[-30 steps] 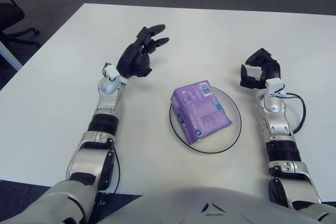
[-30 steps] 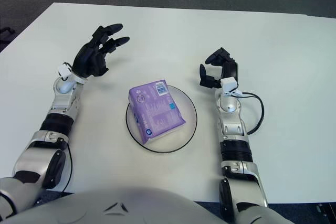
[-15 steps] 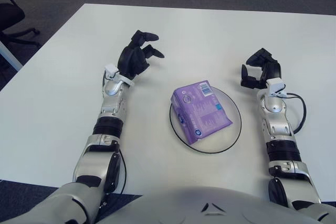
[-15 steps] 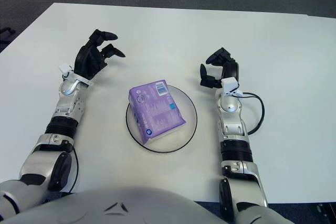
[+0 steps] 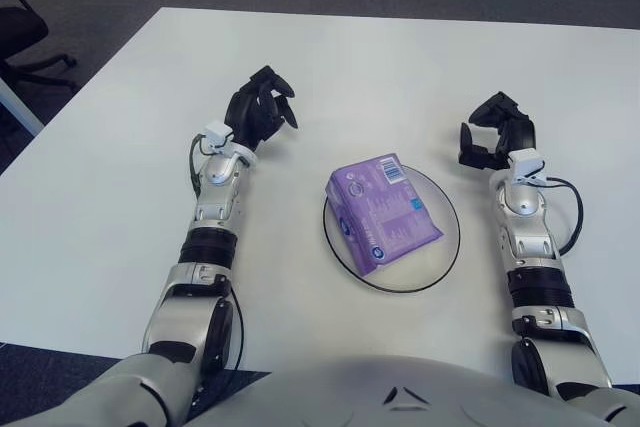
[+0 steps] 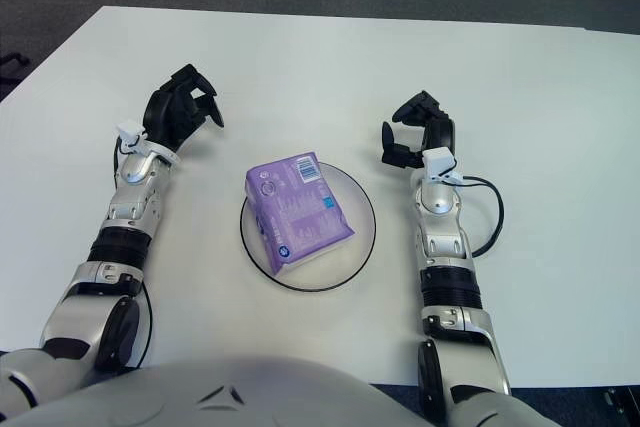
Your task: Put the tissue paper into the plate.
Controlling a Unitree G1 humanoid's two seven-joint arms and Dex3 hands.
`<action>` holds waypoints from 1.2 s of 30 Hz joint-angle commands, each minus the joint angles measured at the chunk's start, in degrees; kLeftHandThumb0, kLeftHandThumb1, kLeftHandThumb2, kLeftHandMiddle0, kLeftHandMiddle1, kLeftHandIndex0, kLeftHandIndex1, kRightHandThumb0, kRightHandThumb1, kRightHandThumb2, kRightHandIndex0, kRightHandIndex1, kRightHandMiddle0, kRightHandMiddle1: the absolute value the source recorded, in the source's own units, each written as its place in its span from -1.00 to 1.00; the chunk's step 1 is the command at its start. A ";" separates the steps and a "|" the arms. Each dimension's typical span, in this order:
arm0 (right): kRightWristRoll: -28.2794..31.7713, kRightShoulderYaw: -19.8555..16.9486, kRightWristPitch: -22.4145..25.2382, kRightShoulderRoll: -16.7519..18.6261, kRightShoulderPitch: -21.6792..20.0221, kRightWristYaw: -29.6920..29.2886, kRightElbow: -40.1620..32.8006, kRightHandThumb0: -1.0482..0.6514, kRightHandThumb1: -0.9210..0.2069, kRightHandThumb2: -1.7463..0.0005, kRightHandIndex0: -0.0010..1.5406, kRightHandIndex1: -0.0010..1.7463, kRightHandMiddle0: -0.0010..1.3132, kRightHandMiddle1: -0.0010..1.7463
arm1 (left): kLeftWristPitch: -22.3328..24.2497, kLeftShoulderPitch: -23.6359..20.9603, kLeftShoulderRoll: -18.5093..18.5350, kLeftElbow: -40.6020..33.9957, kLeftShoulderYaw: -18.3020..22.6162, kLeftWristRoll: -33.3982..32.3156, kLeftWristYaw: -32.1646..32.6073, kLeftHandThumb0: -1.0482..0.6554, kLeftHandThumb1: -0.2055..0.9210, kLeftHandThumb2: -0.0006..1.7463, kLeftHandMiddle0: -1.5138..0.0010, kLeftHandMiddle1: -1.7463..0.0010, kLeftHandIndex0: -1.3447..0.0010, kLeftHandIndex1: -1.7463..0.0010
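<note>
Purple tissue pack (image 5: pixel 383 212) sat inside your plate (image 5: pixel 445 247); left hand (image 5: pixel 258 112) curled, empty; right hand (image 5: pixel 495 135) curled, empty. You needed only clear retreats.

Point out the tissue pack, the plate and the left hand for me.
tissue pack (image 5: pixel 384 213), left eye view, middle of its purple top face.
plate (image 5: pixel 447 247), left eye view, bare glass near its right rim.
left hand (image 5: pixel 258 109), left eye view, middle of the curled black hand.
</note>
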 commanded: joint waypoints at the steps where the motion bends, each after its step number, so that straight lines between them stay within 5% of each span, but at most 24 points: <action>1: 0.17 0.54 -1.25 3.26 9.72 0.02 6.27 -0.33 0.05 -0.49 0.58 1.00 -0.08 1.00 | 0.21 5.77 -3.02 3.13 -0.68 1.01 1.39 -0.31 0.67 0.14 -0.63 -1.00 -0.39 -1.00; 18: 1.96 0.03 -1.83 3.82 9.17 1.11 7.36 -0.33 0.05 -0.49 0.58 1.00 -0.08 1.00 | -7.78 2.23 -5.92 17.01 0.70 1.68 4.21 -0.26 0.48 0.25 -0.84 -1.00 -0.67 -1.00; 36: 1.80 0.02 -2.95 3.83 8.90 0.85 8.13 -0.32 0.04 -0.48 0.56 1.00 -0.09 1.00 | -8.24 0.88 -6.91 21.96 1.83 2.00 4.75 -0.25 0.43 0.28 -0.87 -1.00 -0.70 -1.00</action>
